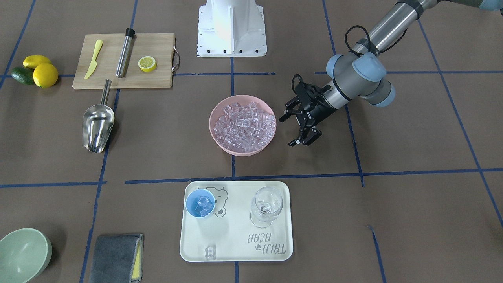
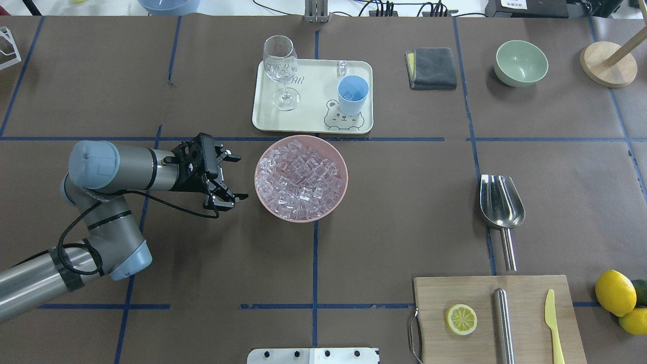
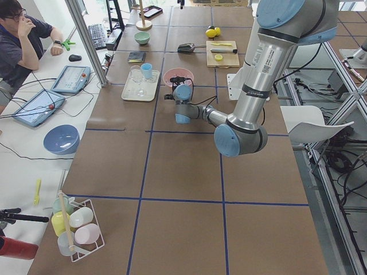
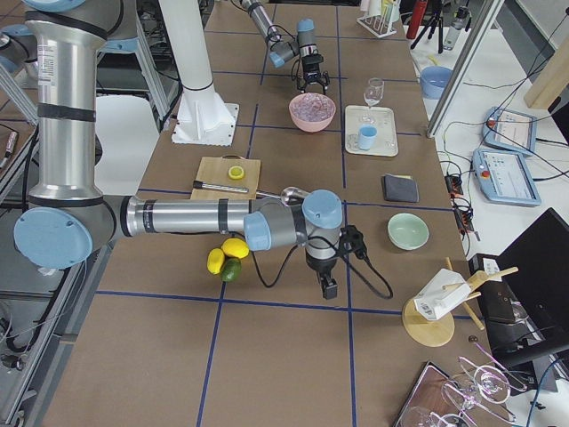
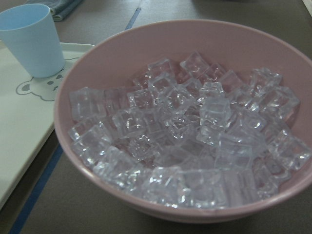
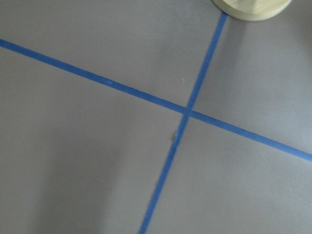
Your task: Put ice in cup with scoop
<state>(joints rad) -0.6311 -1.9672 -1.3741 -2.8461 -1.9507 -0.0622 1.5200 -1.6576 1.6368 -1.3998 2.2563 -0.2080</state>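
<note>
The ice (image 1: 243, 125) is a heap of clear cubes in a pink bowl (image 1: 220, 147) at the table's middle; it also fills the left wrist view (image 5: 195, 131). The light blue cup (image 1: 200, 203) stands on a cream tray (image 1: 235, 239) and holds a few cubes. One loose cube (image 1: 210, 251) lies on the tray. The steel scoop (image 1: 97, 125) lies on the table by the cutting board, with no gripper near it. My left gripper (image 1: 287, 131) is open and empty, just beside the pink bowl. My right gripper (image 4: 329, 289) shows only in the exterior right view, low over bare table; it is open and empty.
A clear wine glass (image 1: 267, 206) stands on the tray. A cutting board (image 1: 157, 45) holds a lemon half, a yellow knife and a steel cylinder. Lemons (image 1: 45, 74), a pale green bowl (image 1: 23, 255) and a grey cloth (image 1: 116, 257) lie towards the table's edges.
</note>
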